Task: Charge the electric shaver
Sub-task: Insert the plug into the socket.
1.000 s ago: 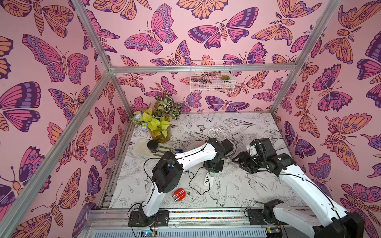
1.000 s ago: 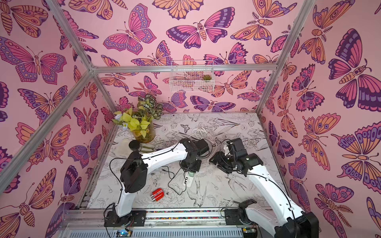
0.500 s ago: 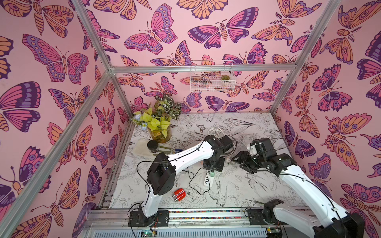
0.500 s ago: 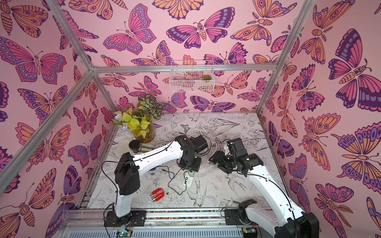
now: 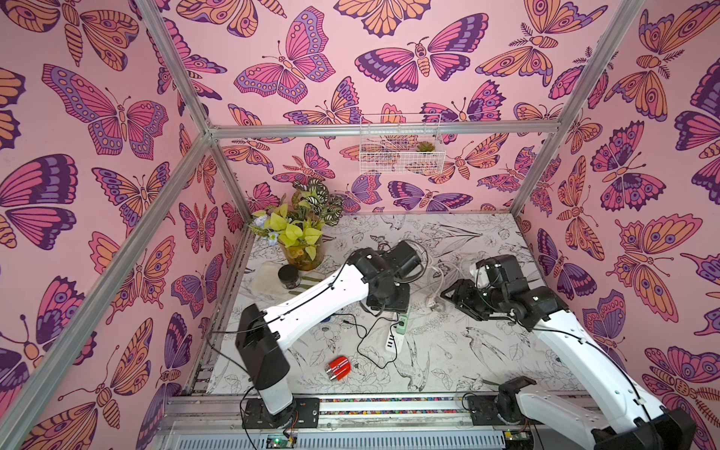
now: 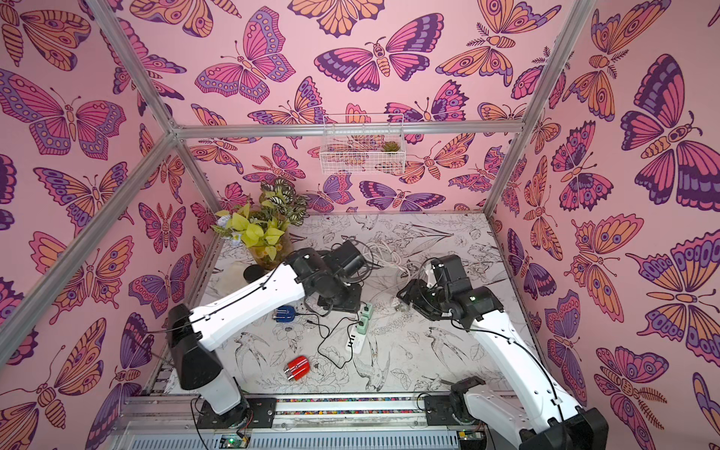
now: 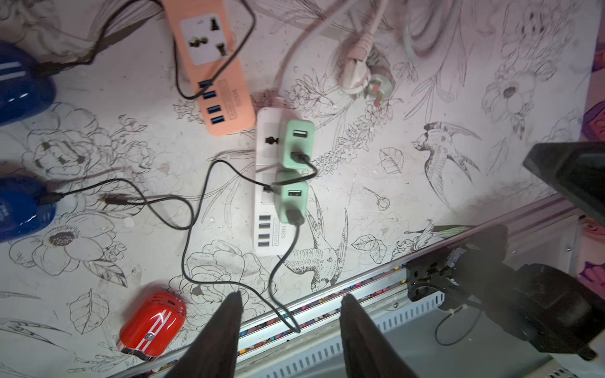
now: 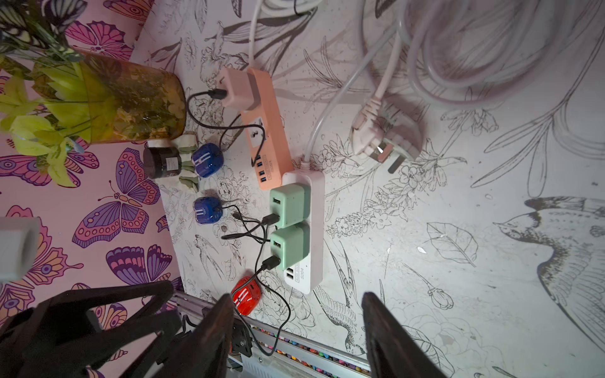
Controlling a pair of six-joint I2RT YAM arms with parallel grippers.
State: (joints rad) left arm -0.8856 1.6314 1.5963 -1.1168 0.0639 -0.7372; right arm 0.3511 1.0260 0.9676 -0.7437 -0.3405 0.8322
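Note:
The red shaver [image 5: 338,367] [image 6: 297,367] [image 7: 152,324] [image 8: 246,299] lies near the front rail with no cable in it. A white power strip [image 7: 266,131] [image 8: 316,229] carries two green USB adapters [image 7: 296,144] [image 8: 288,248]. A black cable from the lower adapter bends near the rail [image 7: 296,329] and runs back to a loose end by the blue shavers. My left gripper [image 7: 289,302] [image 6: 339,302] hovers open above the strip, and that cable's bend shows between its fingers without touching them. To the strip's right, my right gripper [image 8: 296,299] [image 5: 448,292] is open and empty.
Two blue shavers [image 8: 207,159] [image 8: 207,209] lie left of the strips. A peach power strip [image 7: 212,65] sits behind the white one. A coiled white cord with a plug [image 8: 386,140], an amber plant vase [image 5: 302,253] and a black jar [image 5: 289,276] stand further back.
My left arm's elbow has swung to the left and its wrist has drawn back slightly over the strip. The right arm has hardly moved.

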